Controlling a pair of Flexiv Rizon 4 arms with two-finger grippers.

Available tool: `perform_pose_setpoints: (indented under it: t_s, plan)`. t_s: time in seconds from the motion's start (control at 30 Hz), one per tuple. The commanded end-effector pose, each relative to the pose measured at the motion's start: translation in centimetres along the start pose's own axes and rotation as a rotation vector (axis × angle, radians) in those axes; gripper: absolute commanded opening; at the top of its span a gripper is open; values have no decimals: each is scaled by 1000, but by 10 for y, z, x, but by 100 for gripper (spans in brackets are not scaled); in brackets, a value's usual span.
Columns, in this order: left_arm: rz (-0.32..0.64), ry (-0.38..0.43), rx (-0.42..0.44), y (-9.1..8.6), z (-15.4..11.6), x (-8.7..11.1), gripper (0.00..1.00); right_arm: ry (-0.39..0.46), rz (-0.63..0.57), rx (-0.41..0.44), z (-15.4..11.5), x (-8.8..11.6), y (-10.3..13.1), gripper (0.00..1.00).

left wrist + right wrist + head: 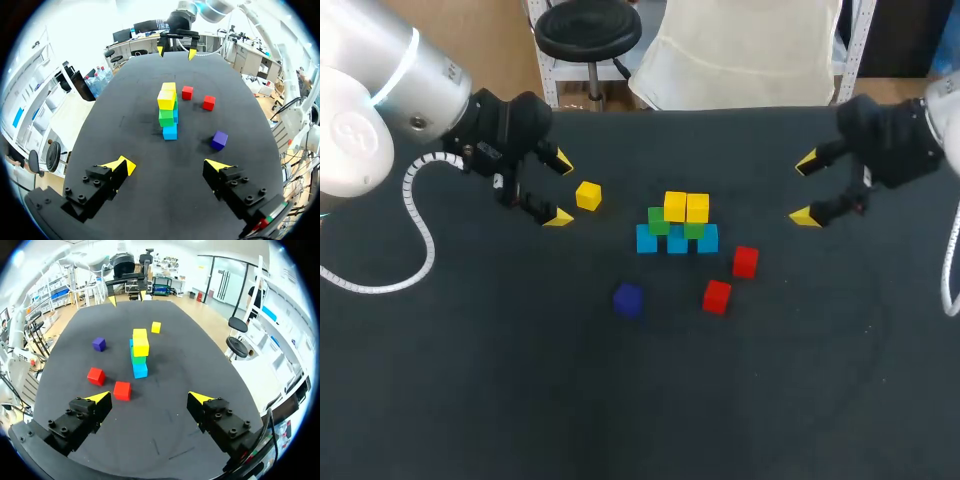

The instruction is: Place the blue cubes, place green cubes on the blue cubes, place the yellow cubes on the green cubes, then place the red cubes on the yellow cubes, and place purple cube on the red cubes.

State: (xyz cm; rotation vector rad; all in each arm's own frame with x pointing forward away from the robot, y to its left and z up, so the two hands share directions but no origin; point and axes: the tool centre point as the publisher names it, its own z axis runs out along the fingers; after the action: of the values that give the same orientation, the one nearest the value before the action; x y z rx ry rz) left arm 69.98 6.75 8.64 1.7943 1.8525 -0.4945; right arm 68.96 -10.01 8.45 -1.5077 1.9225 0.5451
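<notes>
Mid-table stands a small pyramid: a row of blue cubes (677, 240), two green cubes (660, 221) on them and two yellow cubes (686, 206) on top. A third yellow cube (588, 195) lies loose to its left. Two red cubes (745, 261) (717, 296) and a purple cube (628, 300) lie in front. My left gripper (559, 189) is open and empty just left of the loose yellow cube. My right gripper (807, 189) is open and empty to the right of the stack. In the right wrist view a red cube (122, 390) lies just ahead of the right gripper (150, 398).
The black table (520, 400) reaches from the near edge to a back edge just behind both grippers. In the left wrist view the stack (167, 107) stands ahead of the left gripper (169, 165), with the purple cube (219, 140) off to one side.
</notes>
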Motion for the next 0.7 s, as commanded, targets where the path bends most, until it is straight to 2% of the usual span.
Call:
perform_pose_setpoints:
  t_s: [0.03, 0.27, 0.4, 0.53, 0.7]
  plan:
    - [51, 25, 15, 7, 3, -1, 100, -7, -1, -2, 0, 1, -1, 100]
    - [242, 74, 80, 36, 18, -14, 100, -7, -1, -2, 0, 1, -1, 100]
    - [355, 108, 136, 52, 32, -15, 100, -7, -1, -2, 0, 1, -1, 100]
    - [423, 141, 165, 65, 40, -7, 100, -7, -1, -2, 0, 1, -1, 100]
    - [451, 139, 177, 81, 43, 10, 100, -7, -1, -2, 0, 1, -1, 100]
